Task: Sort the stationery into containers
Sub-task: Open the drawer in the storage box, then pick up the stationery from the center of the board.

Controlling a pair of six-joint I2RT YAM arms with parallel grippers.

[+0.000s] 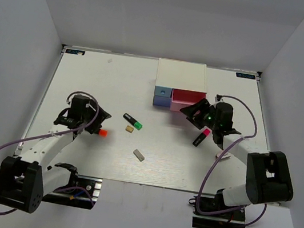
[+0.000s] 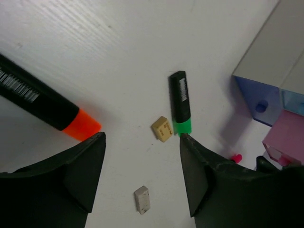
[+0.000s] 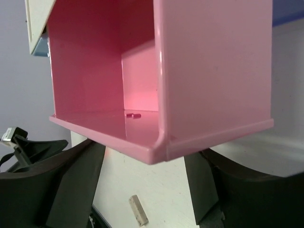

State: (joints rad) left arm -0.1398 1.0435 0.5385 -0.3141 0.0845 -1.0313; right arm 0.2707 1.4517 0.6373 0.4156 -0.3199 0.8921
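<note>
Looking down from the top camera, the white drawer unit (image 1: 181,72) sits at the far middle of the table (image 1: 88,75), with the pink drawer (image 1: 187,101) pulled out and the blue drawer (image 1: 161,96) next to it pushed in. The right gripper (image 1: 195,113) is right up at the pink drawer's front. On its wrist cam the fingers (image 3: 71,180) are spread wide on either side of the drawer's corner, so it's released, not clamped on anything. There's a tiny pinkish speck on the drawer floor, but I honestly can't tell what it is. The pink-capped marker (image 1: 201,137) lies on the table just beside that arm. Over on the left, the left gripper (image 2: 142,142) is also spread with nothing between its fingers. The orange-capped marker (image 2: 47,107) lies on the table just past one fingertip, not grasped. Mid-table are the green-capped marker (image 2: 180,102), with the tan eraser (image 2: 162,128) just beside its cap, and the grey eraser (image 1: 139,155) a bit nearer the arms, all loose on the table.
</note>
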